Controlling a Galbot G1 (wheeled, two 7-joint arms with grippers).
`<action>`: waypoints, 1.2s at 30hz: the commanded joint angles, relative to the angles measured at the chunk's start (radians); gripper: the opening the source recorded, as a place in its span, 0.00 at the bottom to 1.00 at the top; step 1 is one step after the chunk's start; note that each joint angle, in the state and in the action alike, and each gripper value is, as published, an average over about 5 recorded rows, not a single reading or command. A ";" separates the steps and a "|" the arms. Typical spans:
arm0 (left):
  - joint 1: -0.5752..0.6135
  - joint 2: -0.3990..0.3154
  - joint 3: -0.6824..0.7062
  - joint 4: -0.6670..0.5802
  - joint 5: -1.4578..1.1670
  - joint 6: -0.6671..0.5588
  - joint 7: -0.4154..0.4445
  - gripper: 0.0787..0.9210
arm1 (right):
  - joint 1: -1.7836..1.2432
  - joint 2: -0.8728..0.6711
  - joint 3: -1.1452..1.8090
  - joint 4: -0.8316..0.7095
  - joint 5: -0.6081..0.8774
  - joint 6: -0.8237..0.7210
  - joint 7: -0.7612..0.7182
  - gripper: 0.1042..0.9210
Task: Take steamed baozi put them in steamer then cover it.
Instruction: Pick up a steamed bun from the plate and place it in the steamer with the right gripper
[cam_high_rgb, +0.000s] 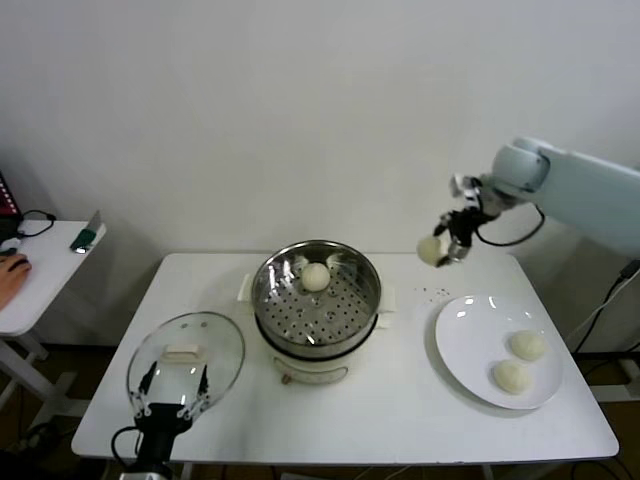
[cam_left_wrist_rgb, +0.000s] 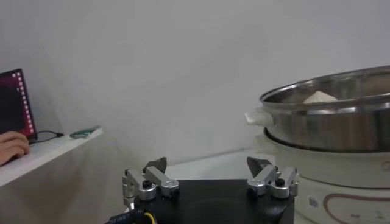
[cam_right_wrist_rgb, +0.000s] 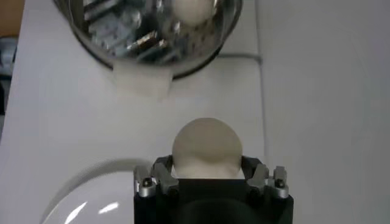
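While carrying: right gripper (cam_high_rgb: 441, 249) jaws clamp a baozi (cam_right_wrist_rgb: 207, 148) above the table (cam_high_rgb: 400, 420), between plate (cam_high_rgb: 470, 345) and steamer (cam_high_rgb: 318, 298).
Next: swing over steamer, lower, release.
Left gripper (cam_high_rgb: 172, 395): jaws apart, near cover (cam_high_rgb: 186, 352).

Plate (cam_right_wrist_rgb: 79, 201) cut off by edge

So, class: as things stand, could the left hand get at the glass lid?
Probably yes. The left hand is open, holds nothing and sits at the near edge of the glass lid, whose bar handle is uncovered. The right hand, carrying a bun, is far off.
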 joint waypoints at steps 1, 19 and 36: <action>0.010 0.010 0.008 -0.026 -0.027 0.011 0.000 0.88 | 0.093 0.271 -0.023 -0.018 0.200 -0.049 0.040 0.74; 0.020 0.028 0.010 -0.035 -0.015 0.009 -0.002 0.88 | -0.130 0.494 -0.062 -0.056 0.182 -0.091 0.119 0.74; -0.018 0.014 0.012 -0.025 -0.009 0.022 -0.003 0.88 | -0.238 0.559 -0.096 -0.135 0.103 -0.082 0.120 0.75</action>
